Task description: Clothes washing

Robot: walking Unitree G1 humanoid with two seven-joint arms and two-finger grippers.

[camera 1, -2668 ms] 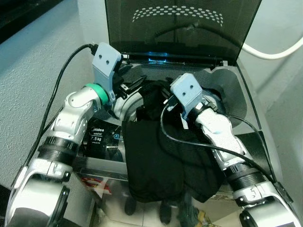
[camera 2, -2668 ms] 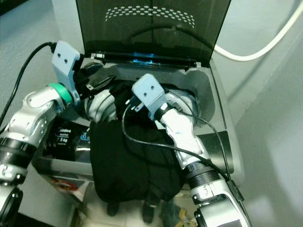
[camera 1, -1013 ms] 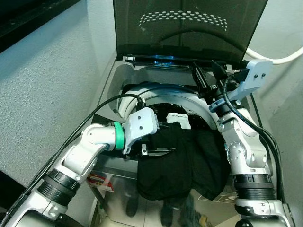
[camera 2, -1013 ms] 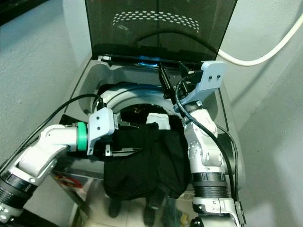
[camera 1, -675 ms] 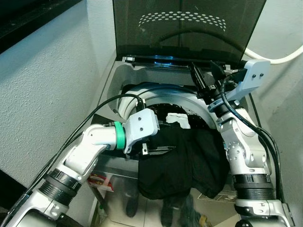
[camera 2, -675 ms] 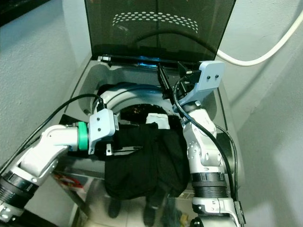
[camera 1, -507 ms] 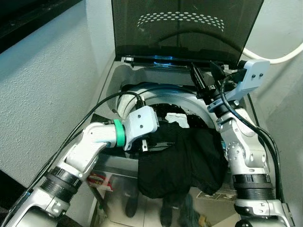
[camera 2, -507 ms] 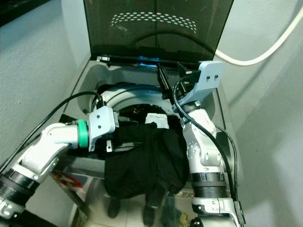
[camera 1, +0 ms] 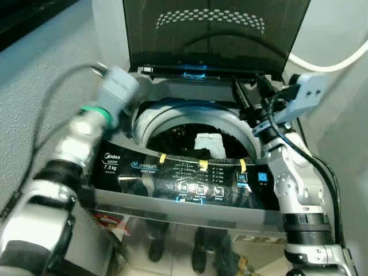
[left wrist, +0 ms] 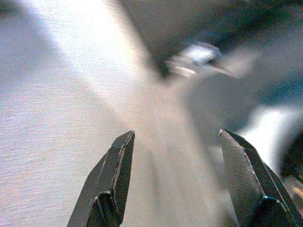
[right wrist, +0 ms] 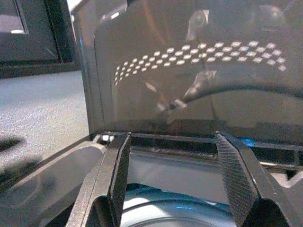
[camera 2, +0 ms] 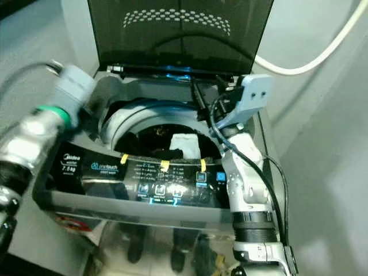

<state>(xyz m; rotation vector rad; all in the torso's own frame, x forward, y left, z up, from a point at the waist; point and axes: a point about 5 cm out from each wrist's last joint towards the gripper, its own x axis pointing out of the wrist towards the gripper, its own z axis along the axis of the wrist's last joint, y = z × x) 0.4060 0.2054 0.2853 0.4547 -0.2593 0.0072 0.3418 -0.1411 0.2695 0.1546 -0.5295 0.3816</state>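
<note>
Dark clothes (camera 1: 190, 138) that hung over the washing machine's (camera 1: 190, 192) front edge now lie inside its drum, so both wide-open, empty hands, left hand (left wrist: 175, 179) and right hand (right wrist: 173, 179), should clear the lid (camera 1: 213, 34) before closing it.

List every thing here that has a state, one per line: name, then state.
washer lid: raised, standing open.
washer drum: uncovered, dark clothes and a white item inside.
control panel: lit.
left gripper: open, holding nothing, arm blurred beside the washer's left rim.
right gripper: open, holding nothing, raised at the washer's back right, facing the lid.
</note>
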